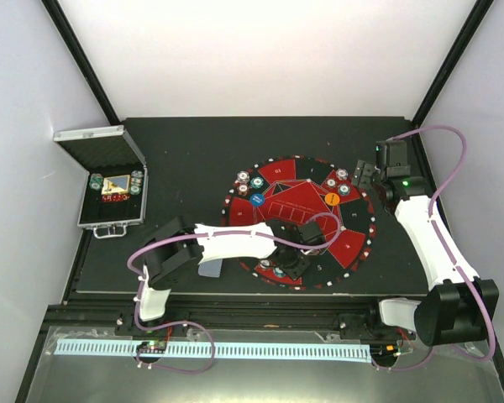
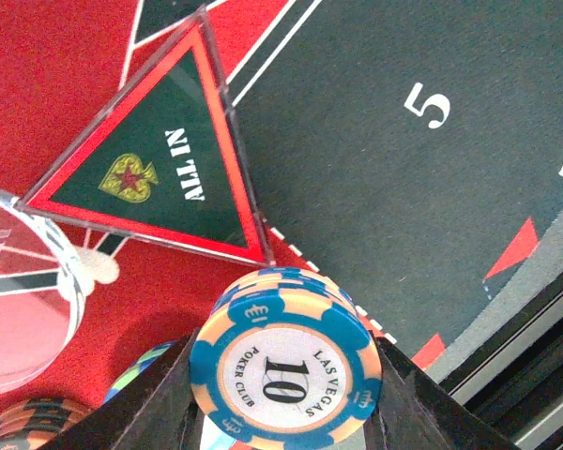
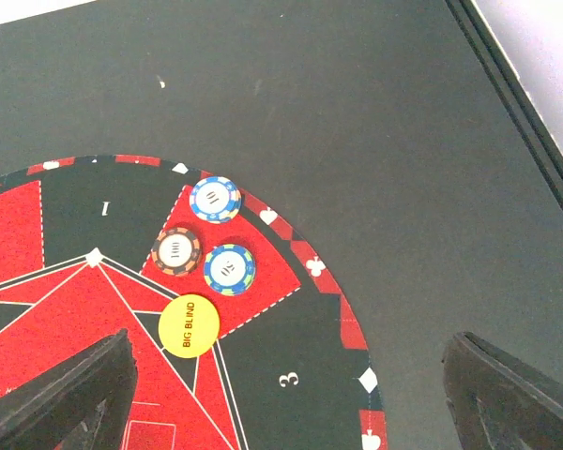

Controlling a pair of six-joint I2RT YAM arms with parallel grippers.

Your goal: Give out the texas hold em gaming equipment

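Your left gripper [image 2: 283,398] is clamped on a small stack of blue-and-cream chips [image 2: 286,375], the top one marked 10, with a black finger pressed against each side. The stack sits at the near edge of the round red-and-black mat [image 2: 385,169], where a red field meets the dark field numbered 5. You cannot tell from the wrist view whether it rests on the mat or is held just above it. Just beyond it lies the triangular ALL IN marker [image 2: 164,159]. A clear round disc [image 2: 19,300] shows at the left edge, and parts of more chips [image 2: 38,420] show in the lower left corner.

On the far right of the mat, three chips [image 3: 215,199] lie close together in a red field. The yellow BIG BLIND button [image 3: 189,324] lies just beside them, towards the centre. Your right gripper [image 3: 291,394] hangs above that side, its jaws spread wide and gripping nothing.

From above, another cluster of chips [image 1: 245,183] lies on the far left of the mat with a blue button [image 1: 256,200] beside it. The silver case [image 1: 109,180] stands open well to the left, on the table.
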